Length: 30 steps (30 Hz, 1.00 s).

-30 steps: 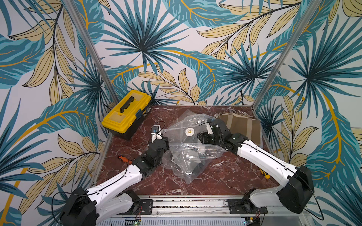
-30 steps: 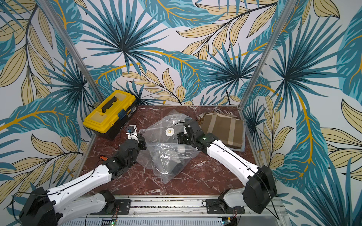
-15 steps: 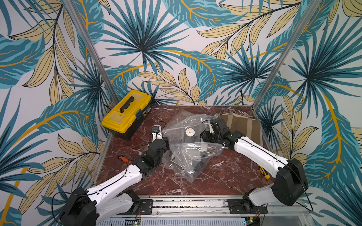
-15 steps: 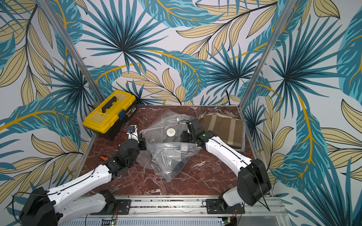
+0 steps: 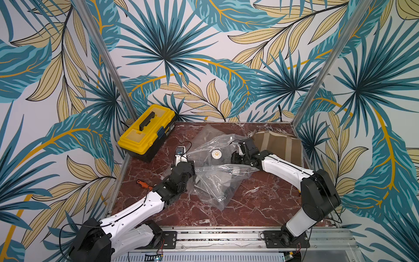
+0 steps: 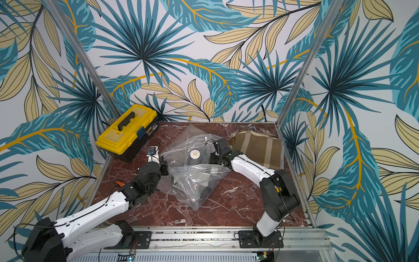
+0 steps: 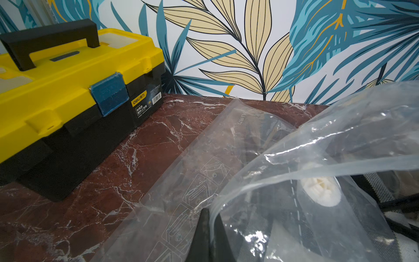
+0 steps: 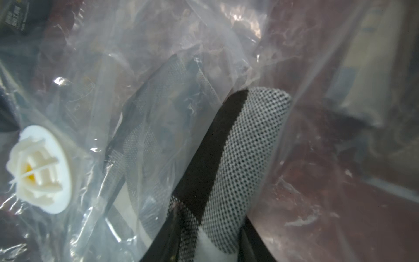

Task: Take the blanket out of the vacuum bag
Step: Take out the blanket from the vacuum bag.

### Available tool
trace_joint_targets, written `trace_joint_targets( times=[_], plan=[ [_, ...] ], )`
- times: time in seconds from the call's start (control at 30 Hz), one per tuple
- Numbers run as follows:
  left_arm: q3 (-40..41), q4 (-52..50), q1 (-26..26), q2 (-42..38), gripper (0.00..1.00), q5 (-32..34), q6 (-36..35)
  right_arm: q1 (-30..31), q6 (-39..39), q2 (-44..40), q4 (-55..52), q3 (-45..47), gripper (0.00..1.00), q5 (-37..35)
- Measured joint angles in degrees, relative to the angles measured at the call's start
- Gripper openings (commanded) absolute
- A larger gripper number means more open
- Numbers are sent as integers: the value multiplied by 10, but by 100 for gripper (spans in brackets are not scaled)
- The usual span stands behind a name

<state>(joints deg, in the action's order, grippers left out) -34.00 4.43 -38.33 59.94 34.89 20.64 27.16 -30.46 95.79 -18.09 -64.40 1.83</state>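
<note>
**Task item.** The folded brown blanket with pale tan stripes point(image 5: 278, 145) lies flat in the upper right corner of the red-brown marble tabletop point(image 5: 260, 204) in both top views. It is outside the bag, and its fringed corner sits just beside the bag's upper right edge.

**Bag.** The clear, crumpled plastic vacuum bag point(image 5: 217, 181) occupies the centre of the tabletop. Its round white valve point(image 5: 216, 154) faces up in the upper half of the bag. Dark shapes show through the film lower down and cannot be identified.

**Left gripper** point(image 7: 209, 236). It is positioned at the bag's left edge, left of the valve. The jaws are closed together. The left wrist view shows the bag's rim running down between the two dark fingertips, pinched there.

**Right gripper** point(image 8: 222, 86). It is positioned at the bag's upper right, just right of the valve, under loose film. The jaws stand partly apart. A fold of black, grey and white cloth is plainly visible between the two dark fingertips, while more of it shows only dimly behind a layer of plastic. Whether any of it is gripped cannot be determined.

**Other items.** A yellow and black plastic toolbox point(image 5: 147, 133), lid closed, stands at the upper left of the tabletop. A small orange-handled tool point(image 5: 142, 184) lies at the table's left edge, beside the left forearm.
</note>
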Motion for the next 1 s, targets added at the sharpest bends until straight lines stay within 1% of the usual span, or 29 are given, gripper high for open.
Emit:
trace_joint_targets(
  times=[0.03, 0.1, 0.13, 0.17, 0.43, 0.53, 0.77, 0.9, 1.0],
  plan=[
    [0, 0, 0, -2, 0, 0, -1, -2, 2, 4, 5, 0, 23, 3],
    [0, 0, 0, -5, 0, 0, -3, -6, 2, 14, 20, 2, 12, 13],
    [0, -1, 1, -7, 0, -1, -4, -7, 3, 16, 26, 3, 3, 17],
    [0, -1, 1, -8, 0, -1, -5, -9, 3, 17, 36, 6, 0, 25],
    [0, -4, 5, -9, 0, 3, -5, -14, -24, 6, 76, 12, 0, 103],
    [0, -3, 6, -8, 0, 5, 0, -12, -49, -32, 74, 12, 0, 133],
    [-1, 47, 1, 15, 0, -21, 11, 5, -94, -167, 47, 11, 0, 156],
    [-8, 78, -2, 45, 0, -35, 14, 12, -133, -204, 52, 21, 0, 171],
    [-10, 87, -2, 66, 0, -37, 15, 16, -159, -207, 76, 38, 0, 184]
  ],
)
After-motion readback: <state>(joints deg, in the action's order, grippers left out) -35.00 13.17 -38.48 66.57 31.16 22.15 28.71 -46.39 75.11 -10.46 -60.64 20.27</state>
